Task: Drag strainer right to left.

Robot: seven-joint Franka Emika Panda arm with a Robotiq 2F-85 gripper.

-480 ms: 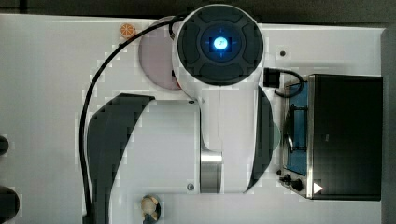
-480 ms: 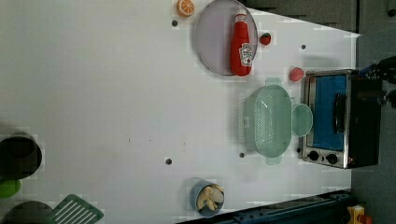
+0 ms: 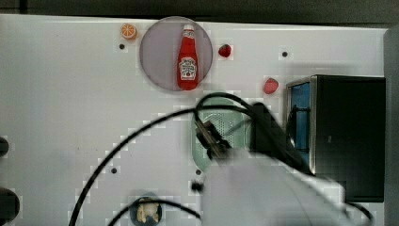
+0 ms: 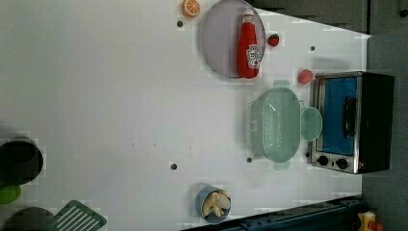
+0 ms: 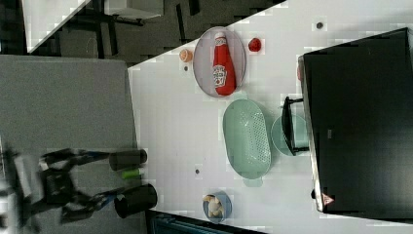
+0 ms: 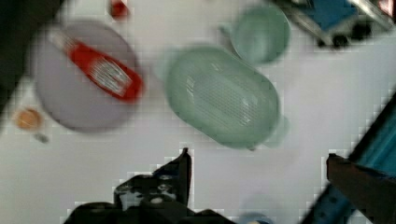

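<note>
Strainer [image 4: 275, 125] sits upright on the white table [image 4: 120, 96], between the grey plate [image 4: 219, 43] carrying a ketchup bottle [image 4: 248, 45] and the toaster oven [image 4: 353, 120], with the mint cup [image 4: 311, 123] just beside it. Seen from the wrist, the gripper [image 6: 257, 163] hangs above with fingers [image 6: 183, 170] spread wide, well clear of the strainer [image 6: 224, 95], holding nothing

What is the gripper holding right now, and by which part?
Nothing. The gripper is open above the table, and the strainer lies untouched between its fingers' reach.
</note>
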